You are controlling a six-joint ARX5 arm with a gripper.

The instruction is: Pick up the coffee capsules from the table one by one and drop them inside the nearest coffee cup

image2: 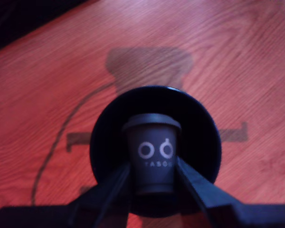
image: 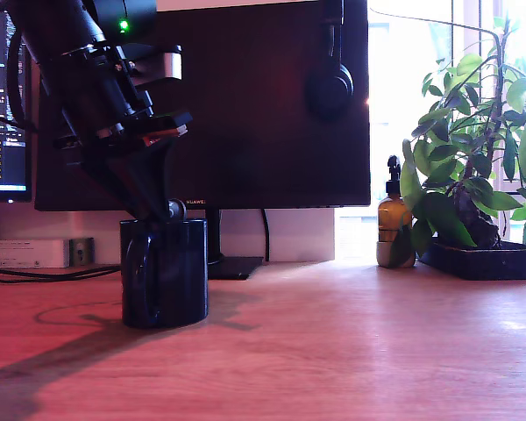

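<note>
The hand (image2: 152, 183) grips a dark coffee capsule (image2: 153, 152) between its two fingers (image2: 192, 183), holding it right over the open mouth of the navy coffee cup (image2: 154, 142); in the exterior view the capsule's pale rim (image: 175, 209) shows just above the cup's lip. The cup (image: 165, 274) stands upright on the reddish wooden tabletop (image: 351, 342), toward the exterior view's left, in front of a dark monitor (image: 245, 105). Well apart on the exterior view's right stand an amber pump bottle (image: 392, 219) and a leafy potted plant (image: 473, 149).
</note>
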